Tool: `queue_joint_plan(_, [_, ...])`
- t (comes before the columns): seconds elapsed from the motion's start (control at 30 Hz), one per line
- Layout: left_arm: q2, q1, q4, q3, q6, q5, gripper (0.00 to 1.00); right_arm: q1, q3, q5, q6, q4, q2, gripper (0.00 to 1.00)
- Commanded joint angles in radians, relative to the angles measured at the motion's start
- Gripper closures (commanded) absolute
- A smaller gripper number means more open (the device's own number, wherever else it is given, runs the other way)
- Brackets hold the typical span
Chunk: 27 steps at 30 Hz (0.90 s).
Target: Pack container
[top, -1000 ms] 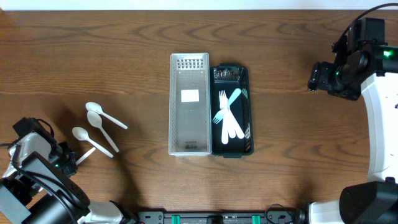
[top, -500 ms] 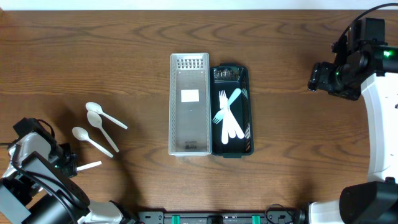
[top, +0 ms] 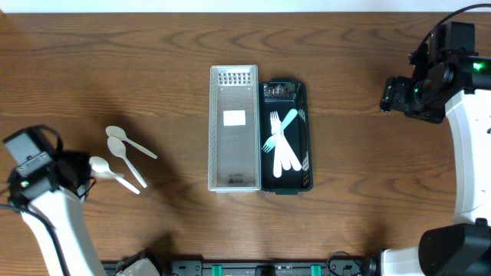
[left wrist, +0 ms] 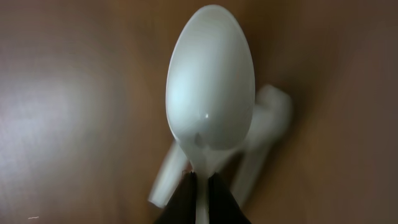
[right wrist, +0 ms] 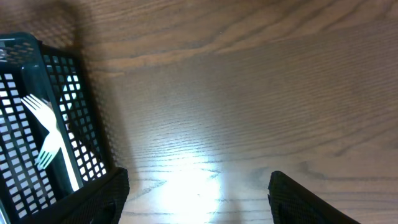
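Observation:
My left gripper (top: 83,170) (left wrist: 201,193) is shut on the handle of a white plastic spoon (left wrist: 210,81), which fills the left wrist view. Its bowl hangs over the white spoons (top: 123,146) lying on the table at the left, and one of them (left wrist: 268,118) shows blurred behind it. A white perforated basket (top: 233,129) stands mid-table and holds only a white label. A black basket (top: 285,92) touches its right side and holds white and pale blue forks (top: 281,142). My right gripper (top: 389,95) (right wrist: 199,199) is open and empty, right of the black basket (right wrist: 37,118).
The wooden table's front edge lies along the bottom of the overhead view. The right arm's white body runs along the right edge of the overhead view.
My left arm has swung up from the front left corner toward the lying spoons, carrying its spoon along. The right arm has not moved.

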Motion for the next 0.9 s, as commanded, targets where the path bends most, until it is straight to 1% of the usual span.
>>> queue_joint_plan(0.0, [-0.073,-0.134,-0.006,0.053,0.153,0.106,0.94,0.009,-0.006,-0.007,-0.015,-0.002,-0.001,0.25])
queue_joint_plan(0.07, [-0.087,-0.216,-0.006,0.075,0.198,0.126,0.94,0.009,-0.006,-0.007,-0.015,-0.003,-0.001,0.25])
queue_joint_plan(0.13, [-0.086,-0.328,-0.01,0.106,0.28,0.154,0.94,0.009,-0.006,-0.007,-0.015,-0.004,-0.001,0.25])
queue_joint_plan(0.27, [-0.051,-0.55,-0.025,0.163,0.451,0.153,0.94,0.009,-0.006,-0.007,-0.015,-0.005,-0.001,0.25])
queue_joint_plan(0.33, [-0.025,-0.647,-0.026,0.186,0.515,0.147,0.94,0.009,-0.006,-0.007,-0.015,-0.005,-0.001,0.26])
queue_joint_plan(0.4, [0.006,-0.73,-0.038,0.21,0.562,0.097,0.94,0.009,-0.006,-0.007,-0.015,-0.005,-0.001,0.25])
queue_joint_plan(0.47, [0.045,-0.805,-0.071,0.245,0.607,0.003,0.94,0.009,-0.006,-0.007,-0.015,-0.007,-0.001,0.26])
queue_joint_plan(0.57, [0.106,-0.883,-0.113,0.298,0.639,-0.08,0.94,0.009,-0.006,-0.007,-0.015,-0.008,-0.001,0.25])
queue_joint_plan(0.63, [0.132,-0.908,-0.118,0.32,0.639,-0.079,0.94,0.009,-0.006,-0.007,-0.016,-0.008,-0.001,0.25])
queue_joint_plan(0.77, [0.157,-0.914,-0.113,0.331,0.639,-0.088,0.94,0.009,-0.006,-0.007,-0.016,-0.008,-0.001,0.25])
queue_joint_plan(0.87, [0.154,-0.913,-0.114,0.331,0.639,-0.156,0.94,0.009,-0.006,-0.006,-0.016,-0.008,-0.001,0.25])
